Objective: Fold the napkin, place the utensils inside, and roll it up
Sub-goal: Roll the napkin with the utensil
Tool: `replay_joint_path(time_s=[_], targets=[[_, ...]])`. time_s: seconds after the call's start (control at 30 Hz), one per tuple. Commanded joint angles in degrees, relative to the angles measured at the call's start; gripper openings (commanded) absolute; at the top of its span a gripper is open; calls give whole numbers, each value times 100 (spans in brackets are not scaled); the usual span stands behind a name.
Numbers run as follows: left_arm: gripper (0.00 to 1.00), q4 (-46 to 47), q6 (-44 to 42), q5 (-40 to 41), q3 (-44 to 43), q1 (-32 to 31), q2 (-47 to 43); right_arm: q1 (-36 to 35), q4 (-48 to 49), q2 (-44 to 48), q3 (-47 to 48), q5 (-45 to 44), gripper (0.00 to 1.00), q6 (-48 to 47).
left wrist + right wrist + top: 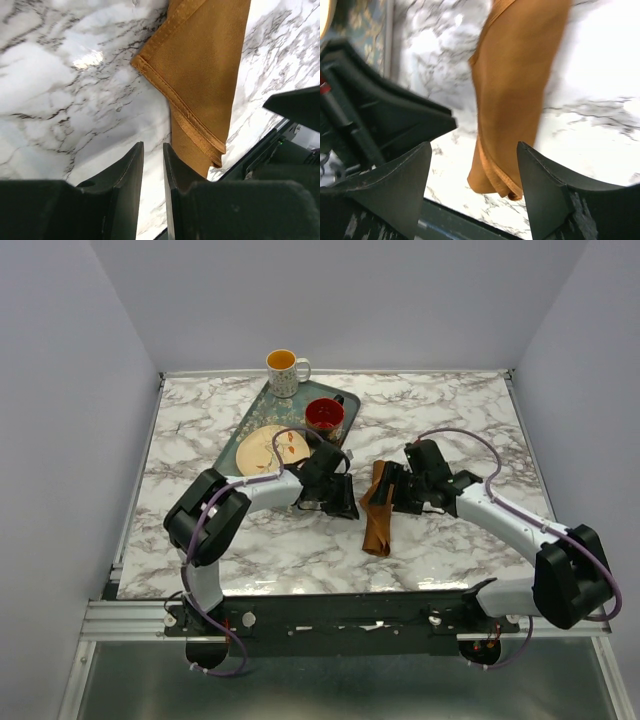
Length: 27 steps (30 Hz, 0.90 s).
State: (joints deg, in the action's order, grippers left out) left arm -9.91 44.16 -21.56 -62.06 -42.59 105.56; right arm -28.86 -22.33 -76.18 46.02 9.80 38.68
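The napkin [377,515], folded to a strip on the worktop [450,410], lies directly ahead of the wide-spread right pincer [474,150], likely readying a grasp, and just beside the narrowed, empty left pincer [153,147].

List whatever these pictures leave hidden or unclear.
1. Utensils: in no view; whether the folded napkin hides them cannot be told.
2. Napkin's far end: top view, partly covered by the right gripper; both wrist views cut it at the top edge.
3. Left gripper: top view shows its jaws only from the side.
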Motion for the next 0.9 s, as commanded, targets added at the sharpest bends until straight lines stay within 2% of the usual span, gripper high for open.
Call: replay_joint_path(time_s=[0.0,0.33,0.5,0.57,0.67,0.7,0.87], targets=[[31,95,-30,12,133,163,-378,-23,-738,-221,381,-1129,77,413],[31,130,-92,-120,449,444,-870,-14,-527,-802,628,-1332,79,-114],[31,139,-127,-146,555,515,-1134,-14,-194,-845,391,-937,80,-282],[31,121,-110,-199,581,515,-1160,-14,-62,-881,233,-508,80,-221],[32,191,-66,-217,651,515,-1239,-14,675,-776,-285,-68,82,-325],[32,226,-57,-226,660,523,-1239,-23,999,-758,-356,-40,82,-378],[32,235,-31,-278,634,523,-1152,-23,1363,-942,-253,91,86,-659]])
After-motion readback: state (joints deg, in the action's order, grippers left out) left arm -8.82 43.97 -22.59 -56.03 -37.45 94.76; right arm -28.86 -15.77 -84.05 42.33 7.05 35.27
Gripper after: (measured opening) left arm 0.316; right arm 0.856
